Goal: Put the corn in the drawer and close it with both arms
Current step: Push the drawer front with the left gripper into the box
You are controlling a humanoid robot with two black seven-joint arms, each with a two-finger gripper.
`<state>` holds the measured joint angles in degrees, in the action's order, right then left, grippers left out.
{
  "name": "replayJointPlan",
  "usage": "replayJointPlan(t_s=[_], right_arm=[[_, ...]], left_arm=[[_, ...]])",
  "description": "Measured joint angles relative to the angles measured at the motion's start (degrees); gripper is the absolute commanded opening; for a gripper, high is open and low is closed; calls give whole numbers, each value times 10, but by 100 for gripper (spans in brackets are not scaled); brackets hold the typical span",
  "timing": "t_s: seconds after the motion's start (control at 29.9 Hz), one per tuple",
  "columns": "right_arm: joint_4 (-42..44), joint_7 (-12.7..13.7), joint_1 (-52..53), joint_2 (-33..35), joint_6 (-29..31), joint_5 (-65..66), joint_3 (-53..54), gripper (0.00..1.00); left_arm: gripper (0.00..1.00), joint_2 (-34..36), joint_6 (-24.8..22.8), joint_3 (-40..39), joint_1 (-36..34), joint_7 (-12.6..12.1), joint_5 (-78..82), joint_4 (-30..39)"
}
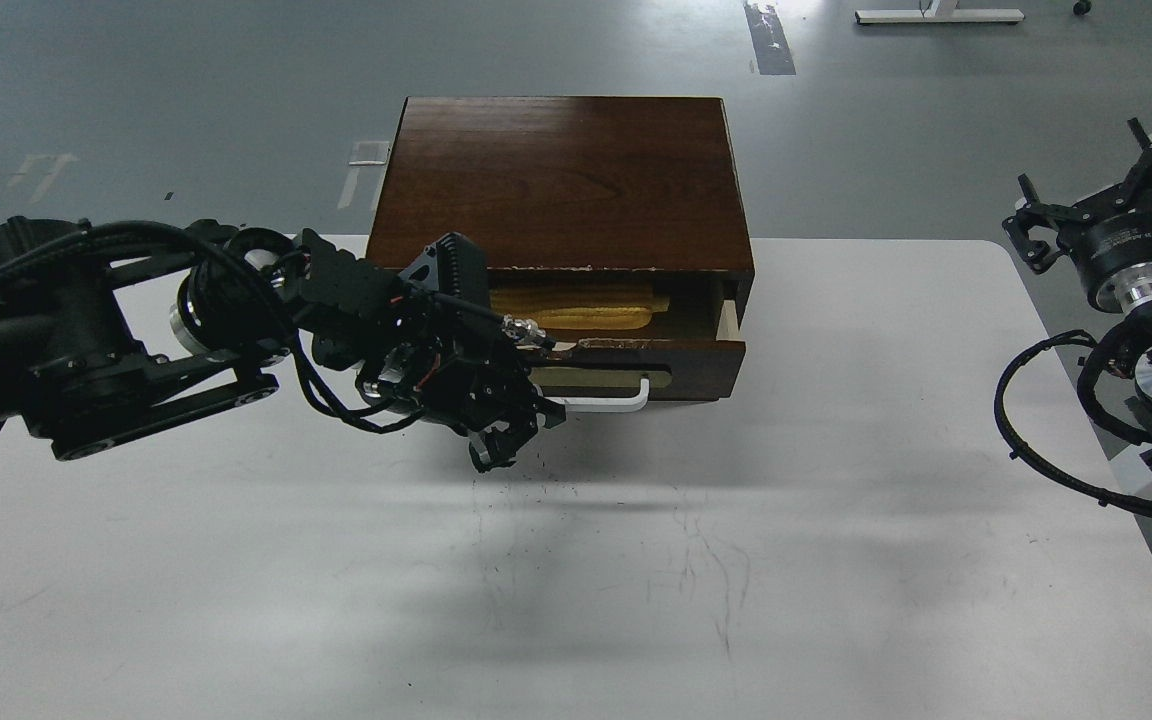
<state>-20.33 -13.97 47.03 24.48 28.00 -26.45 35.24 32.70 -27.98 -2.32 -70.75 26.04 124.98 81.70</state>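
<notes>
The yellow corn (576,305) lies lengthwise inside the drawer (701,365), in shadow under the cabinet top (556,180). The drawer stands only a little way out; its brass plate and white bar handle (611,405) show on the front. My left gripper (501,445) hangs at the left end of the drawer front, pointing down at the table, and my left wrist covers the drawer's left part. Its fingers are too dark to tell apart. My right gripper (1106,195) is far off to the right, beyond the table's edge, its claws spread and empty.
The cabinet stands at the back middle of the white table (836,550). Black cables loop from my right arm (1046,400) over the table's right edge. Grey floor lies behind.
</notes>
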Motion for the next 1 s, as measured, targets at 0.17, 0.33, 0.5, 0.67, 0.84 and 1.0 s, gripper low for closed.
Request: replayJointPlan(t_s=[0.17, 0.33, 0.5, 0.67, 0.84, 1.0], right_arm=[[0, 0, 2, 0, 0, 0, 0, 100], [0, 0, 2, 0, 0, 0, 0, 100], [0, 0, 2, 0, 0, 0, 0, 100], [0, 0, 2, 1, 0, 0, 0, 100], [0, 0, 2, 1, 0, 0, 0, 100], [-1, -1, 1, 0, 0, 0, -1, 100]], left_arm=[[0, -1, 0, 0, -2, 0, 0, -14], [0, -4, 0, -1, -2, 1, 0, -27], [0, -13, 0, -1, -4, 1, 0, -63], [0, -15, -1, 0, -2, 1, 0, -72], [0, -22, -1, 0, -2, 1, 1, -76], [0, -37, 0, 0, -9, 1, 0, -107]])
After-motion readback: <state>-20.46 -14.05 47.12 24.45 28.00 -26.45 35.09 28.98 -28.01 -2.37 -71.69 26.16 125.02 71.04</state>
